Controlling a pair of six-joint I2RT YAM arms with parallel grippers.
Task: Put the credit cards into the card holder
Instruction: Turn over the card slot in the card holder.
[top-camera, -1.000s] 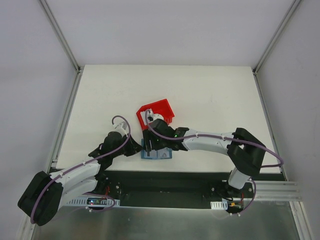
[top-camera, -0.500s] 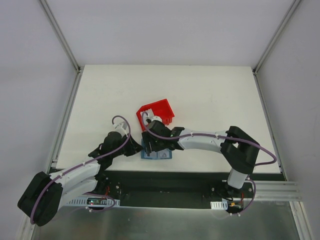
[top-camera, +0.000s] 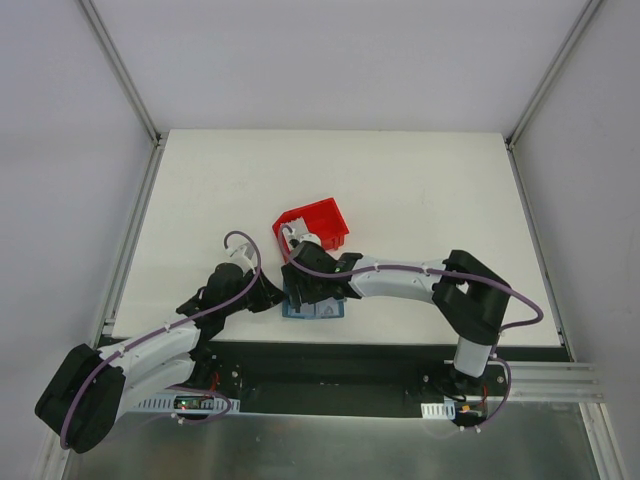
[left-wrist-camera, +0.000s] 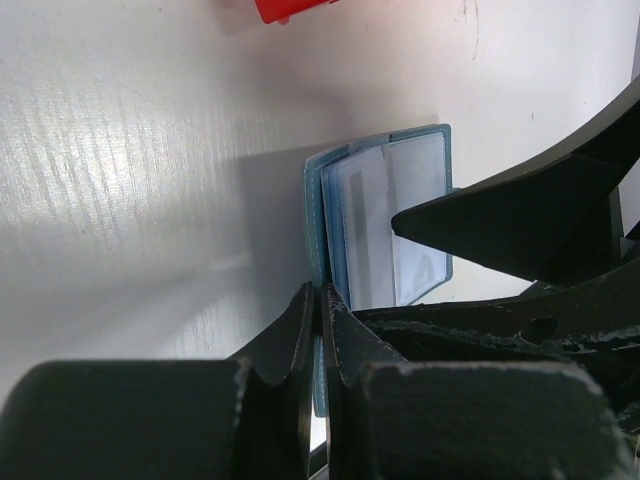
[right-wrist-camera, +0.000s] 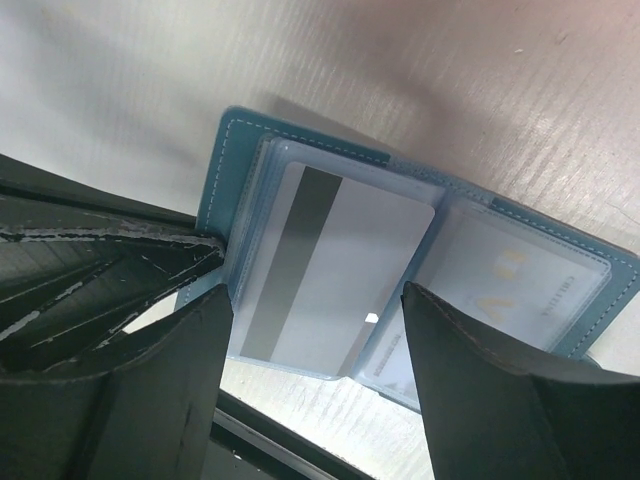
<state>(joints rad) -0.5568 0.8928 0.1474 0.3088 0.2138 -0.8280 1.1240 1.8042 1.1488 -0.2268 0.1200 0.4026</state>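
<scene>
The teal card holder (top-camera: 318, 308) lies open near the table's front edge. My left gripper (left-wrist-camera: 318, 292) is shut on its left edge (left-wrist-camera: 316, 200), pinning that flap. A white credit card (right-wrist-camera: 335, 270) with a grey stripe lies on the holder's left half (right-wrist-camera: 228, 150). I cannot tell if it sits fully inside the clear sleeve. A second pale card (right-wrist-camera: 515, 280) rests in the right pocket. My right gripper (right-wrist-camera: 318, 300) hovers open just over the striped card, with its fingers (right-wrist-camera: 180, 380) either side and nothing between them. From above, the right gripper (top-camera: 303, 288) covers much of the holder.
A red plastic bin (top-camera: 318, 220) stands just behind the holder, close to the right wrist. The table's front edge and a black rail (top-camera: 330, 360) run right below the holder. The left arm (top-camera: 215, 300) lies low along the table from the left.
The right arm's forearm and elbow have shifted left, and its jaws have spread a little wider over the holder. The left arm and the card holder have not moved.
</scene>
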